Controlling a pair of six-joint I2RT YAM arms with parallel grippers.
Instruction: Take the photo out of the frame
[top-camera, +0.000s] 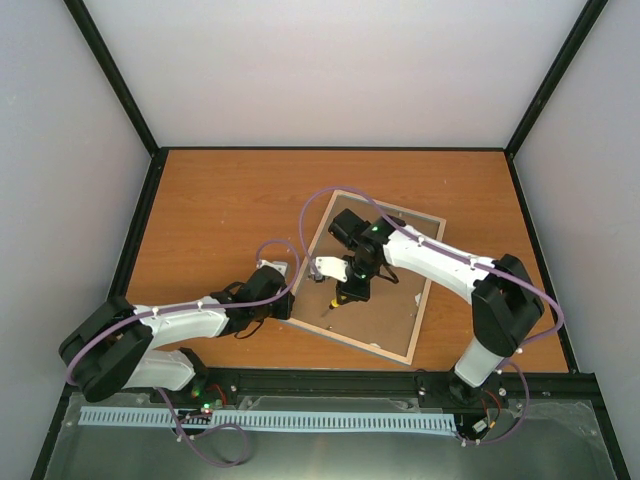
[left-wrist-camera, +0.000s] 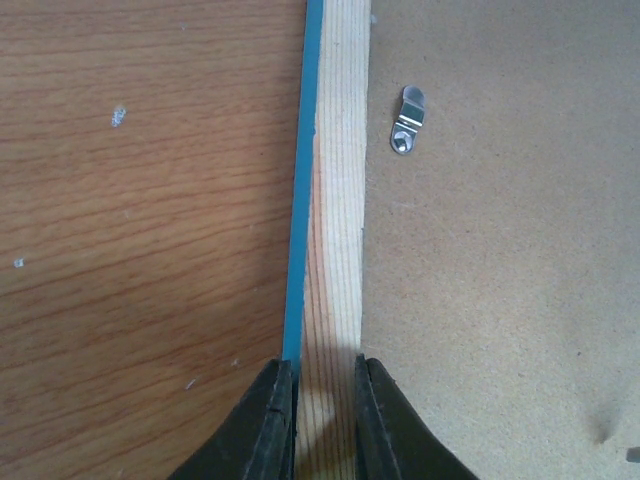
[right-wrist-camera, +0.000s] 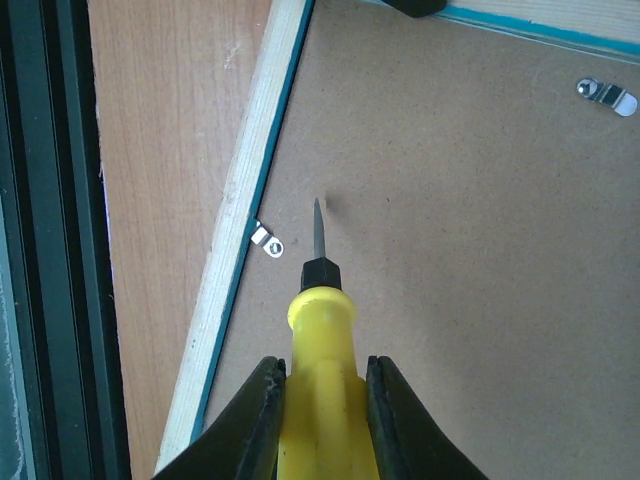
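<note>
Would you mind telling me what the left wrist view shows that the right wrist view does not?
Only the left wrist view: the left gripper pinching the frame's pale wood edge. Only the right wrist view: the right gripper holding the yellow-handled screwdriver, its tip over the backing board, and the black rail. Both: the frame lying back-up, its backing board, metal clips and the wooden table.

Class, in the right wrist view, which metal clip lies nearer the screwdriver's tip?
The clip against the frame, at its blue-green inner edge just left of the screwdriver tip; the other clip sits far off, upper right.
</note>
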